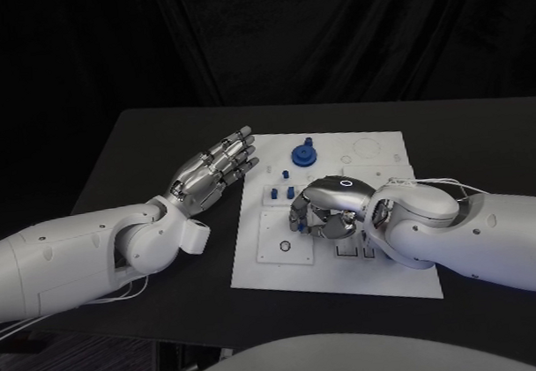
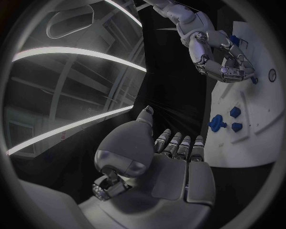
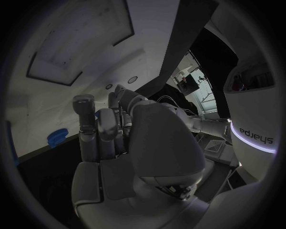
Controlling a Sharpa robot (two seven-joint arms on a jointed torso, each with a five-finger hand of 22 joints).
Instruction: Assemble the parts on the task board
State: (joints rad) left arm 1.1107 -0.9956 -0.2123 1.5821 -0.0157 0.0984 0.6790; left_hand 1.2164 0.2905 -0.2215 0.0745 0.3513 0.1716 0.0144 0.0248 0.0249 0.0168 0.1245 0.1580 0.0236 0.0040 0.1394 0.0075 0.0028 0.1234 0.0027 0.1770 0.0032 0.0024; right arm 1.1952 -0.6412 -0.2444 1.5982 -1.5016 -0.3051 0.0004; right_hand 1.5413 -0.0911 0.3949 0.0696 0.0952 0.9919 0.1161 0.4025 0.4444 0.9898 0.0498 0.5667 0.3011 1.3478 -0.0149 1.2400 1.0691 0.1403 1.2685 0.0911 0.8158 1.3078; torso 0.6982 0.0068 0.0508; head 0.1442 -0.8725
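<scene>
White task board (image 1: 403, 265) is laid flat mid-table on the black table (image 1: 124, 146); blue parts (image 1: 303, 155) are seated near its far edge. Right hand (image 1: 328, 208) is curled down over board centre, a small blue part held at the fingertips, its exact shape cannot be told. Left hand (image 1: 216, 171) is held flat, fingers extended, holding nothing, just beside the board's left edge. Dark backdrop behind.

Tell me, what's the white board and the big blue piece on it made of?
The task board looks like matte white plastic: flat and even, with cut-out shapes and no glare, though painted metal is possible. The round blue part looks like moulded plastic too, with one solid colour and a slight sheen.
</scene>
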